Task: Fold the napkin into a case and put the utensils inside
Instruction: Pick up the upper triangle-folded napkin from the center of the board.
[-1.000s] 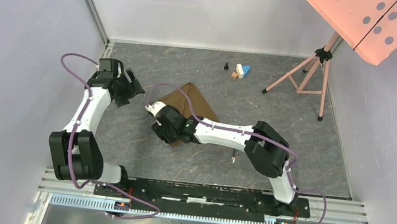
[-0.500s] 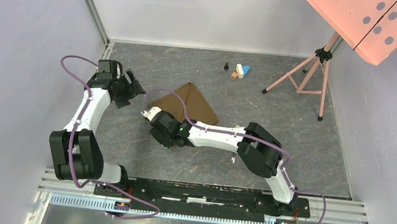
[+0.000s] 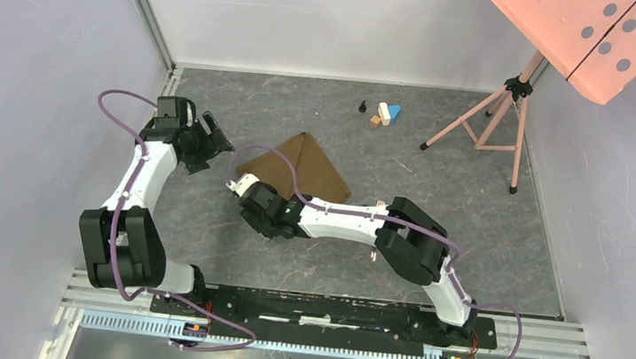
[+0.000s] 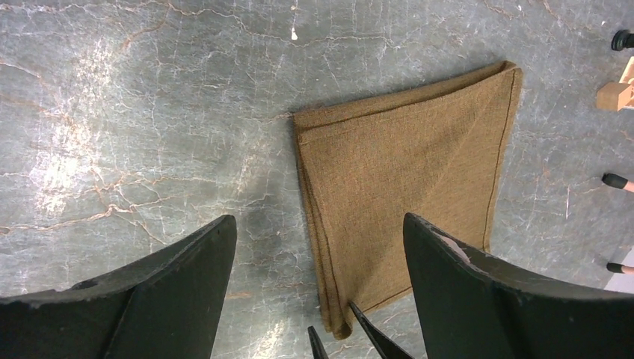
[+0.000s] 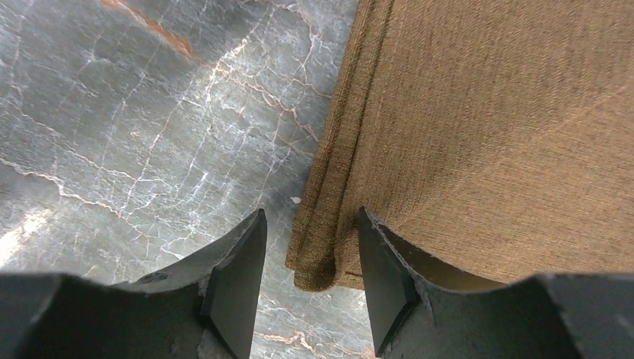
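Brown napkin (image 3: 319,175) lies folded mid-table (image 3: 468,249). Its near corner sits between the right gripper's (image 5: 310,224) jaws, which look parted, not pinching yet. From there the cloth stretches toward 1 o'clock. Left gripper (image 3: 216,138), wide open, hovers at the napkin's 9 o'clock, farther off.

brown napkin (image 3: 300,167) lies flat on the grey marbled table (image 3: 455,203), mid-table. folded to a rough square, set diamond-wise, one corner pointing to the far side. stacked layered edges along its left side, faint diagonal crease on top.
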Available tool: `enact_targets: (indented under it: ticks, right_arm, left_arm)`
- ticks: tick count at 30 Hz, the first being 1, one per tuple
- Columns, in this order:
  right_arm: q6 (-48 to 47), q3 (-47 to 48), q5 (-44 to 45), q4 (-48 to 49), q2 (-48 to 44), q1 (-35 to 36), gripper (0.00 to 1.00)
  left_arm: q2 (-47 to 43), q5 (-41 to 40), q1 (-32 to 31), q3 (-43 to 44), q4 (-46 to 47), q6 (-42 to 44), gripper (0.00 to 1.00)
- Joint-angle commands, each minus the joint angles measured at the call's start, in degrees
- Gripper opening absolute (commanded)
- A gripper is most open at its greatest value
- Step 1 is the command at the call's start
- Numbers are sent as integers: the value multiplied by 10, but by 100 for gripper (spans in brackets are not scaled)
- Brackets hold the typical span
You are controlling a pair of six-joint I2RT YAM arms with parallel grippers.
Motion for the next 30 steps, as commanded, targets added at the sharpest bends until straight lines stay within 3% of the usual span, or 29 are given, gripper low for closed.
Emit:
enact_targets:
  ticks: [1, 6, 9, 15, 21, 25, 30]
  right_arm:
    - [-4, -17, 23, 21, 19, 10, 54]
    - [5, -70, 50, 52, 15, 12, 52]
    - [5, -96, 68, 70, 12, 12, 43]
    - [-39, -120, 90, 125, -25, 12, 0]
    - [-58, -149, 41, 206, -95, 6, 0]
    - [-29, -170, -5, 238, -128, -4, 0]
    - [-17, -188, -24, 245, -149, -17, 0]
  left_arm:
    - [-2, 9, 5, -2, 20, 3, 89]
    - [-3, 9, 5, -4, 22, 4, 90]
    - [0, 10, 4, -4, 22, 4, 90]
    - [17, 36, 6, -12, 32, -6, 91]
    - [70, 131, 6, -44, 48, -91, 88]
    - [44, 175, 4, -131, 138, -185, 87]
    - [42, 208, 3, -213, 232, -240, 87]
